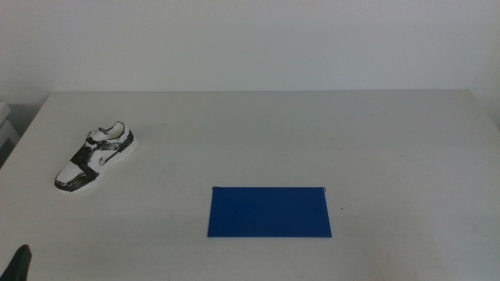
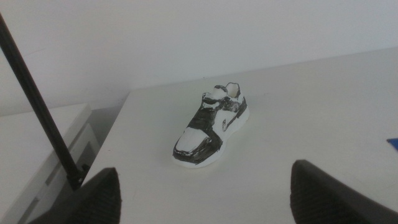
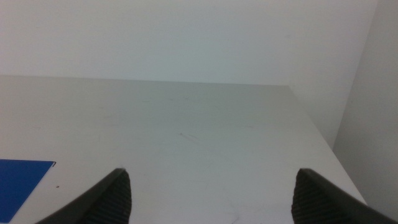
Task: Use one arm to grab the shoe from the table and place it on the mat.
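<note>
Left gripper (image 2: 205, 193), jaws wide, faces the mottled shoe (image 2: 211, 124) on the smooth table (image 2: 323, 112).

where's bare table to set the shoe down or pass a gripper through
Nothing is crowded. The mat is bare. The table is free behind it, to its right, and between it and the shoe at far left. Both open grippers, left and right, wait at the near edge.

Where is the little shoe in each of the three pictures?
Middle view: the shoe sits on the far left of the table, away from the blue mat.
Left wrist view: the shoe lies in the middle, ahead of the open left gripper.
Right wrist view: no shoe.
Shared landmark: the blue mat, a corner in both wrist views.
</note>
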`<state>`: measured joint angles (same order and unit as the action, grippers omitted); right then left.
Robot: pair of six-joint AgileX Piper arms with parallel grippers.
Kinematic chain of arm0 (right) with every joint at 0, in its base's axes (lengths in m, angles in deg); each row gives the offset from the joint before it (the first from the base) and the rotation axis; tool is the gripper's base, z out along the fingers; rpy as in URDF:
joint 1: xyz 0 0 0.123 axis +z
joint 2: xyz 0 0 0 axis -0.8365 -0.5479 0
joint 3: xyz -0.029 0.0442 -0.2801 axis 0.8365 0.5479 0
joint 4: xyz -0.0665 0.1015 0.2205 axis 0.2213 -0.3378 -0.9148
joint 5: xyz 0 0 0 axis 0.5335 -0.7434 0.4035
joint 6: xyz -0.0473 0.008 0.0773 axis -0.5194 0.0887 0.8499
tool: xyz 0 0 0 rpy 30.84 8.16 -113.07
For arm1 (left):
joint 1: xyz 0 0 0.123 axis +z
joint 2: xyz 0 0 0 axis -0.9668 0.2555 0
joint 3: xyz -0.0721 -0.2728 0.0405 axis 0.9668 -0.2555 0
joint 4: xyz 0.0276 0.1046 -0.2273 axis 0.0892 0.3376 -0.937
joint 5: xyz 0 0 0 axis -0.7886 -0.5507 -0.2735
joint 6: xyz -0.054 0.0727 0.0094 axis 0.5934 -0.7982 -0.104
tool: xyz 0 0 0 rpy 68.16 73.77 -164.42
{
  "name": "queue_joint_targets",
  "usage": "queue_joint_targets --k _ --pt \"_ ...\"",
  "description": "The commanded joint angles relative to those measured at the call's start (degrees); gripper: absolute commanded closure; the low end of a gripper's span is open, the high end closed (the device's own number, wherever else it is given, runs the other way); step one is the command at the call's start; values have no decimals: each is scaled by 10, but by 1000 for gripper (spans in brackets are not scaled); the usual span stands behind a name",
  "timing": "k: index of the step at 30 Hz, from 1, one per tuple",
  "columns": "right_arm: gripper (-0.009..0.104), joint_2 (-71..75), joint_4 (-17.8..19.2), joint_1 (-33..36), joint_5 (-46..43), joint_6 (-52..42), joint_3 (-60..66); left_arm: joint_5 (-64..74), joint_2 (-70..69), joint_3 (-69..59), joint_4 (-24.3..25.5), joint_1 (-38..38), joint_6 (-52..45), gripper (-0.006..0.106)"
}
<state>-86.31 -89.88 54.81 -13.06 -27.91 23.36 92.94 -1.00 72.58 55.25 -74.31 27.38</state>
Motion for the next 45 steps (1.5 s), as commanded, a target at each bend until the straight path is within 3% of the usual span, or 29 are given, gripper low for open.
queue_joint_targets --k 1,9,25,31,37,45 --pt "29 12 5 -3 -45 -7 -5 -49 -14 1 -10 -4 11 7" --pt "29 12 5 -3 -45 -7 -5 -44 75 72 -14 -4 11 7" --pt "29 12 5 -3 -45 -7 -5 -20 356 350 -1 -4 6 7" --pt "29 12 5 -3 -45 -7 -5 162 439 469 22 -4 4 7" --pt "29 12 5 -3 -45 -7 -5 316 548 618 19 -4 -89 7" --pt "29 12 5 -3 -45 -7 -5 443 694 809 -18 -3 -181 7"
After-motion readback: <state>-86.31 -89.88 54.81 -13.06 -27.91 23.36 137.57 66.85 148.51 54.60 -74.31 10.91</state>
